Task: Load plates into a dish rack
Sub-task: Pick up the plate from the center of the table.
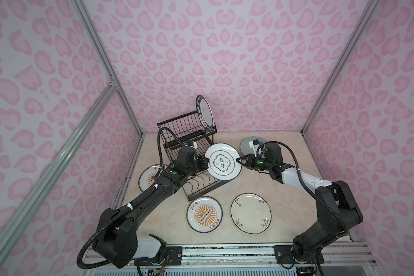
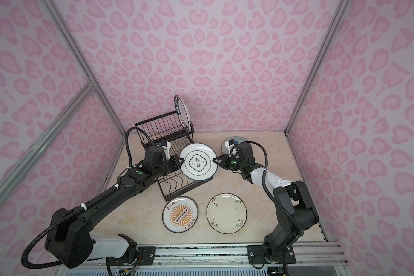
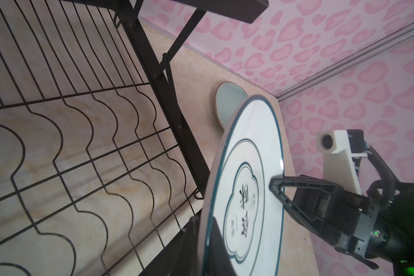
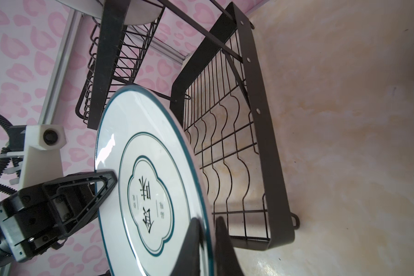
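I am holding the quatrefoil plate (image 1: 222, 165) over the lower tray of the dish rack (image 1: 199, 185), left claw (image 1: 204, 163) and right claw (image 1: 238, 160) both clamped on opposite rims, risking a drop if one releases early.

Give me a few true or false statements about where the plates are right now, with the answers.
1. The left pincer and right pincer both grip the quatrefoil plate, at opposite rims. True.
2. A sunburst plate and the floral plate lie flat on the table. True.
3. The navy-rimmed plate lies flat on the table. False: it stands on edge in the dish rack, upper tier.
4. The rack's lower tray holds two plates. False: no plate sits in it.
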Controlling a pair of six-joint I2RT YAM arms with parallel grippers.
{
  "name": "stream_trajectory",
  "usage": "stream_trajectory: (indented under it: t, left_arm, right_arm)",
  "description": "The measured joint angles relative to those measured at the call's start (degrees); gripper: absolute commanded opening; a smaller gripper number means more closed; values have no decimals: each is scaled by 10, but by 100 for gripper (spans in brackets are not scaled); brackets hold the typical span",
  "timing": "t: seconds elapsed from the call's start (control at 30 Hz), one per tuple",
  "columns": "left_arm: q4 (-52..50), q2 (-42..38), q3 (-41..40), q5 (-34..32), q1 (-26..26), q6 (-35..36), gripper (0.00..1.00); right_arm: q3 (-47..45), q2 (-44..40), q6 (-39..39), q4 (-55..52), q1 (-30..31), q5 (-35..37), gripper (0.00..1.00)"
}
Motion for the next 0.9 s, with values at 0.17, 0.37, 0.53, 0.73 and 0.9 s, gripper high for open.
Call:
stream_trajectory:
  t: [0.17,0.37,0.53,0.73,0.9]
  left_arm:
    - [10,-14,-12,-9,-2,5,4]
    - [20,-33,-28,-22,-3,5,3]
    - [23,-47,-34,-32,-4,6,4]
    - [17,-58,-35,-45,-3,10,4]
    - [13,-68,-37,-55,0,10,4]
  right_arm:
    - [1,1,0,2,10,10,19]
    - [1,3,5,16,17,10,25]
    - [-4,3,17,41,22,2,29]
    - [-7,8,33,72,31,2,31]
    - [-9,17,47,94,38,1,33]
